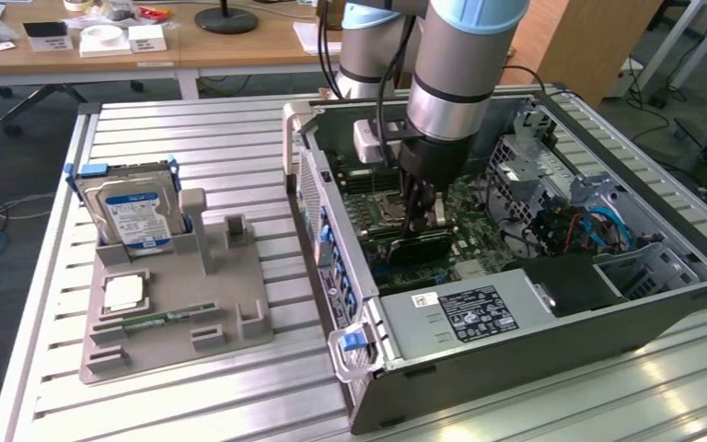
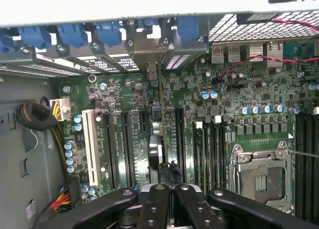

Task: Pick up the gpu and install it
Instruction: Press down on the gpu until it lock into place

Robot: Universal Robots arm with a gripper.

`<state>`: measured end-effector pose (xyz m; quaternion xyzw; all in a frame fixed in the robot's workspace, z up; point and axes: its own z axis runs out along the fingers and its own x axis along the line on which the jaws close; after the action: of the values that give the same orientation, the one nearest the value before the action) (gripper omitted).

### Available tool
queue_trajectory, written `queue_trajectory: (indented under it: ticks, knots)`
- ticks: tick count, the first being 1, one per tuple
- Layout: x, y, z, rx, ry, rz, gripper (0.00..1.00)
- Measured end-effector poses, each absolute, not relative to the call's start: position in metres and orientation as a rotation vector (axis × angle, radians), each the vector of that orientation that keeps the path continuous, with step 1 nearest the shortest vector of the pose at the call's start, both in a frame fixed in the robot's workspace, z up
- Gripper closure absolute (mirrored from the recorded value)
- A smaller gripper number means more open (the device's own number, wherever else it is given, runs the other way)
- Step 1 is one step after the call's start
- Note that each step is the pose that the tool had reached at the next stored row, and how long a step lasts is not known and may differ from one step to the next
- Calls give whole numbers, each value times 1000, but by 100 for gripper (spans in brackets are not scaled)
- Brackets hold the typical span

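The thin, flat, dark expansion card (the gpu) (image 1: 422,241) stands on edge inside the open grey computer case (image 1: 526,331), down on the green motherboard (image 2: 219,114). In the wrist view the gpu (image 2: 158,124) appears edge-on as a narrow strip running between the long black slots, its metal end bracket meeting the rear wall beneath the blue clips.

Gpu (image 1: 418,247) upright inside computer case (image 1: 648,304)
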<state>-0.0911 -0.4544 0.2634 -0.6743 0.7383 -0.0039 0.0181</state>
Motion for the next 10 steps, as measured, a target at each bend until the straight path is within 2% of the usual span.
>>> queue_trajectory:
  ticks: [10]
  knots:
    - [-92, -455, 262, -2094, 2293, -12, 89]
